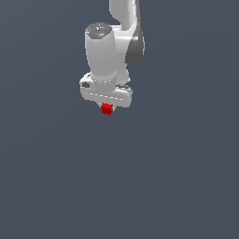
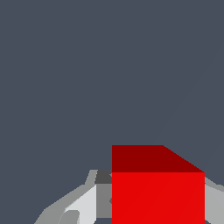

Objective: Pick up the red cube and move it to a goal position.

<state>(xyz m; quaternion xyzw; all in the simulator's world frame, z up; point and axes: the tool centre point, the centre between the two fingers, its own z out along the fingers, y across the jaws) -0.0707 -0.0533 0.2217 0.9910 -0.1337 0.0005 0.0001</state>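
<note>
Now red cube [image 1: 107, 109] between jaws

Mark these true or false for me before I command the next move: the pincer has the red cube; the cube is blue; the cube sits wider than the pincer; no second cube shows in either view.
1. The pincer has the red cube between its fingers: true, the wrist view shows a finger on either side of it.
2. The cube is blue: false, it is bright red.
3. The cube is wider than the pincer: false, it is much narrower than the pincer's body.
4. No second cube shows in either view: true.
</note>
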